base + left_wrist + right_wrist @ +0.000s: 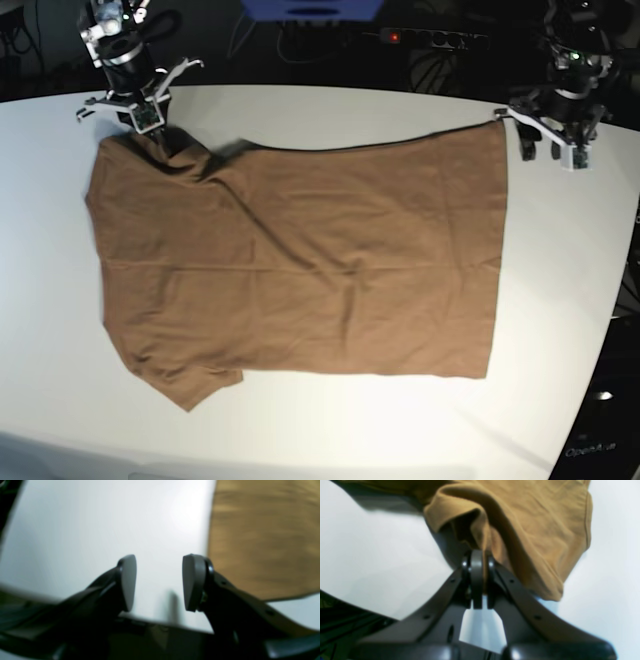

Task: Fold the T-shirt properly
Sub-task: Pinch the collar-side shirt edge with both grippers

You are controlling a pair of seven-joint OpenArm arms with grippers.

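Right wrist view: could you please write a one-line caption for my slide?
Right gripper shut on a bunched fold of the tan T-shirt, above the white table.

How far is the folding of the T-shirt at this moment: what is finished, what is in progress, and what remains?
Done: the T-shirt lies spread nearly flat on the white table; no fold shows yet. In hand: the right gripper is shut on bunched cloth at a far corner, while the left gripper is open beside the opposite edge, holding nothing. Left: apparently all the folds.
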